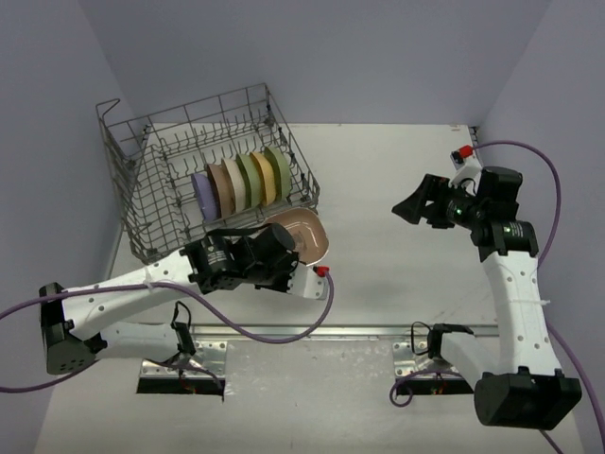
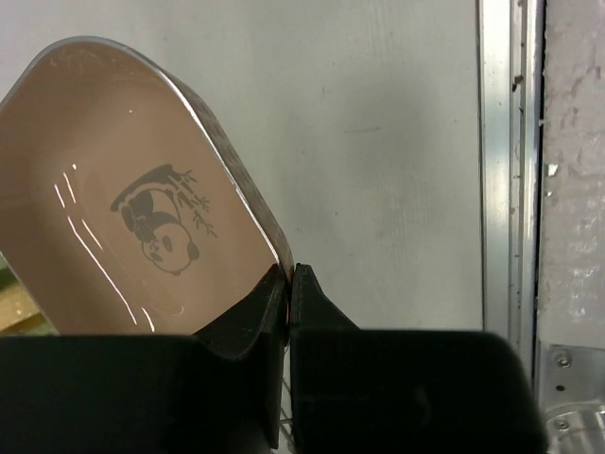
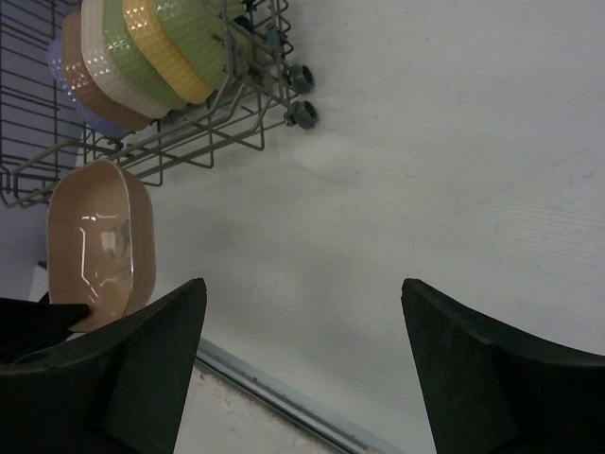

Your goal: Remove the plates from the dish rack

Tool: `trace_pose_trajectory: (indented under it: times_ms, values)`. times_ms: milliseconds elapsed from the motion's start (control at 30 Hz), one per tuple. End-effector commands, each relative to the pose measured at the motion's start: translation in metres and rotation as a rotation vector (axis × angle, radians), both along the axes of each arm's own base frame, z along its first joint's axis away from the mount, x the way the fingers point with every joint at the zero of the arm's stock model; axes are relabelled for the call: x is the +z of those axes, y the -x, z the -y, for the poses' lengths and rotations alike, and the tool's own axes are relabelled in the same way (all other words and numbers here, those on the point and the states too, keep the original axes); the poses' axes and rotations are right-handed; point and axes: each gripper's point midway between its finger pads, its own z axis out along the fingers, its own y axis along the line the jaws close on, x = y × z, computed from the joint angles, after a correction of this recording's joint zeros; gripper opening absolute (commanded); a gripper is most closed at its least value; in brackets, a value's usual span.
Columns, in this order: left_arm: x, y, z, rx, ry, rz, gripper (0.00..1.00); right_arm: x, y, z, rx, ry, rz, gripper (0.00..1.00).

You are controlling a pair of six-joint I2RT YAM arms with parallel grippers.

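Observation:
The grey wire dish rack (image 1: 128, 203) stands at the back left with several pastel plates (image 1: 241, 182) upright in a row between its tines. A tan plate (image 1: 304, 236) with a panda drawing (image 2: 123, 189) is outside the rack, just past its front right corner. My left gripper (image 1: 288, 253) is shut on that plate's rim (image 2: 288, 274). My right gripper (image 1: 408, 208) hangs open over the table's right half, nothing between its fingers (image 3: 302, 293). The right wrist view shows the tan plate (image 3: 99, 246) below the rack (image 3: 203, 142) and the racked plates (image 3: 142, 47).
A metal rail (image 1: 359, 331) runs along the table's near edge, nearer to me than the held plate (image 2: 510, 189). The rack's small wheels (image 3: 304, 113) rest on the white table. Purple cables (image 1: 284, 336) loop from both arms. Walls close in behind and on both sides.

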Motion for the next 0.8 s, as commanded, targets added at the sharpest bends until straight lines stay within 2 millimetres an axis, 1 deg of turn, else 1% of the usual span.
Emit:
trace_pose_trajectory:
  times_ms: [0,100,167,233,333,433,500,633,700,767]
  values:
    - [0.014,-0.007,0.007,-0.117,-0.068,0.184,0.0,-0.001,0.006,-0.022,0.094,-0.051,-0.029,0.83]
    - [0.017,0.0,0.019,-0.188,-0.07,0.219,0.0,-0.014,0.008,-0.035,0.152,-0.024,-0.06,0.83]
    - [0.014,0.004,0.025,-0.222,-0.087,0.227,0.0,-0.02,0.007,-0.045,0.201,0.01,-0.076,0.83]
    - [0.012,0.004,0.027,-0.234,-0.096,0.23,0.0,-0.017,0.004,-0.049,0.225,0.031,-0.066,0.83]
    - [0.012,0.003,0.033,-0.249,-0.104,0.237,0.0,-0.015,0.0,-0.063,0.284,0.049,-0.059,0.83]
    - [0.011,0.003,0.038,-0.253,-0.108,0.232,0.0,-0.014,0.001,-0.075,0.33,0.059,-0.05,0.83]
    - [0.01,0.002,0.039,-0.252,-0.113,0.229,0.0,-0.016,0.003,-0.082,0.357,0.059,-0.057,0.83]
    - [0.009,0.0,0.043,-0.251,-0.12,0.228,0.0,-0.023,0.015,-0.098,0.42,0.053,-0.086,0.82]
    - [0.009,-0.002,0.045,-0.247,-0.118,0.228,0.0,-0.028,0.02,-0.104,0.441,0.052,-0.106,0.81]
    - [0.007,-0.002,0.049,-0.242,-0.116,0.213,0.0,-0.039,0.027,-0.113,0.457,0.05,-0.15,0.79]
